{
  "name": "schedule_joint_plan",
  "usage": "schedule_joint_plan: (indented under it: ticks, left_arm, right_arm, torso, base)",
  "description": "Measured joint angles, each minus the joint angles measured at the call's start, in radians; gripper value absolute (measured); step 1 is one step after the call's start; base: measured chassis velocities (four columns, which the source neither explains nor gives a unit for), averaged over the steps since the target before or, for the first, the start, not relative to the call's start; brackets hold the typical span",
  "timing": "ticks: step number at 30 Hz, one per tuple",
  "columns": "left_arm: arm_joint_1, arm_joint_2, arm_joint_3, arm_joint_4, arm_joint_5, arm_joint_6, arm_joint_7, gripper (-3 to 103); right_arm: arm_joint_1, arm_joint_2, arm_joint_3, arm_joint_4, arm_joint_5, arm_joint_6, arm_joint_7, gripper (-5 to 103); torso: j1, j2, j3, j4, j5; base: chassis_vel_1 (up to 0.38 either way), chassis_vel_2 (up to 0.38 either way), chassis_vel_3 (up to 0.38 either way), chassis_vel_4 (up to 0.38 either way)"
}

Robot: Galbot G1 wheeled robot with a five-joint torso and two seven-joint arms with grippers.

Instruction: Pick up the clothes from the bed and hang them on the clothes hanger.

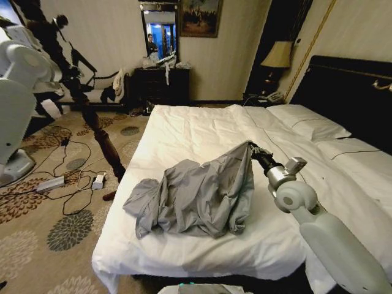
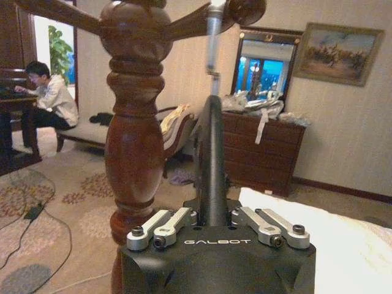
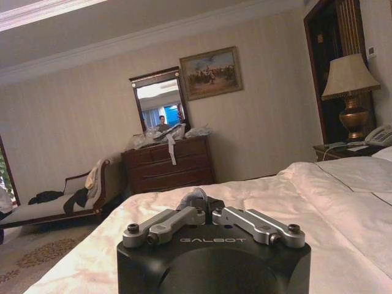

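Note:
The clothes, a light grey shirt, lie crumpled on the white duvet near the foot of the bed. One end of the shirt is pulled up into a peak by my right gripper, which is shut on the fabric. The right wrist view shows a small fold of grey cloth between the shut fingers of that gripper. My left gripper is raised beside the bed and shut on the clothes hanger. The hanger is seen edge-on, with its wire hook pointing up.
A tall dark wooden coat stand rises close to the left gripper, beside the bed's left edge. Cables and a power strip lie on the carpet. A dresser with a mirror stands at the far wall, and a lamp by the headboard.

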Motion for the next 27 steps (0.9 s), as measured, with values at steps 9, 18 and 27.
schedule_joint_plan:
  ticks: [9, 18, 27]
  left_arm:
    - [0.009, 0.014, -0.004, -0.028, 0.068, -0.012, 0.057, 17]
    - [0.006, 0.032, -0.006, -0.083, 0.092, -0.025, 0.075, 17]
    - [0.090, 0.061, -0.021, -0.147, 0.119, -0.053, 0.134, 17]
  right_arm:
    - [0.007, -0.008, -0.010, -0.004, -0.001, 0.001, -0.001, 0]
    - [0.010, -0.007, -0.013, 0.001, 0.002, 0.001, 0.003, 0]
    - [0.001, -0.009, -0.005, 0.005, 0.002, 0.001, 0.006, 0]
  torso:
    - [0.000, 0.000, 0.000, 0.0005, -0.0004]
    - [0.000, 0.000, 0.000, 0.0005, -0.0003]
    - [0.000, 0.000, 0.000, 0.0005, -0.0004]
  base:
    - [0.000, 0.000, 0.000, 0.000]
    - [0.000, 0.000, 0.000, 0.000]
    - [0.000, 0.000, 0.000, 0.000]
